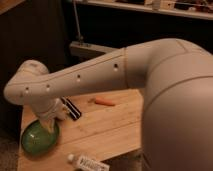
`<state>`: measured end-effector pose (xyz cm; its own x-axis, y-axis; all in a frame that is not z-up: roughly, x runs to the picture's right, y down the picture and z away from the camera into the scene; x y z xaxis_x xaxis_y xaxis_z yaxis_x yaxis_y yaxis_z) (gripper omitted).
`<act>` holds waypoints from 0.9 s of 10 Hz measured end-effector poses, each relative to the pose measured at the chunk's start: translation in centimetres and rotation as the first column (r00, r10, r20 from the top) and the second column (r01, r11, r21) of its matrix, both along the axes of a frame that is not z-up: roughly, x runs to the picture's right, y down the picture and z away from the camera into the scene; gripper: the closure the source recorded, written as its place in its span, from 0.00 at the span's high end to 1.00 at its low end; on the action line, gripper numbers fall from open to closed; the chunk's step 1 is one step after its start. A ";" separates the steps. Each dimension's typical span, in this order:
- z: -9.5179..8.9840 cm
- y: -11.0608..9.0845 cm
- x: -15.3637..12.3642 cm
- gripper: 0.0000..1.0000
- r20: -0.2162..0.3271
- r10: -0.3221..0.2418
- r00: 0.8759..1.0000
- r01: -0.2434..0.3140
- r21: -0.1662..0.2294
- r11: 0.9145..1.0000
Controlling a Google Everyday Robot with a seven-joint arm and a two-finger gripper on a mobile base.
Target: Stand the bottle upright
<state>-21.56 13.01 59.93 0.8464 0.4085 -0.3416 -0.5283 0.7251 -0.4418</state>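
Gripper [50, 126] comes first: it hangs at the low end of the pale arm [85, 77], pointing down over the far right rim of the green bowl [36, 141], at the left end of the wooden table [112, 127]. Its jaws stand spread apart, but not as wide as they go, and nothing can be seen caught between them. Whether the tips touch the bowl's rim or hover above it cannot be told, since the wrist above covers much of the view. The bottle [89, 163] is not in the gripper. It lies on its side at the near edge of the table, well apart from the gripper and a little to the right of the bowl, with its white cap toward the left and its white label with dark print facing up; its lower part is cut off by the bottom of the view. Just beside the gripper, on its right, a small black-and-white striped block [73, 109] lies on the wood. Farther right, near the middle of the table, lies a small orange object [104, 101]. The robot's bulky pale body [180, 115] fills the right side and hides that end of the table.
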 end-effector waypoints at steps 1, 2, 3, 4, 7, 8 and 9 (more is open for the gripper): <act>0.0 0.9 -0.6 0.65 -0.016 -0.038 0.999 0.038 -0.009 0.999; 0.4 1.9 -0.5 0.65 -0.020 -0.059 0.998 0.058 -0.023 0.998; 0.8 2.9 -0.5 0.65 -0.016 -0.066 0.998 0.066 -0.034 0.997; 1.2 4.0 -0.7 0.65 -0.008 -0.070 0.997 0.070 -0.046 0.997; 2.9 7.8 -0.6 0.65 0.002 -0.081 0.997 0.081 -0.092 0.992; 3.4 8.9 -1.0 0.65 0.004 -0.092 0.996 0.092 -0.102 0.990; 3.9 9.9 -1.0 0.65 -0.002 -0.099 0.995 0.098 -0.119 0.988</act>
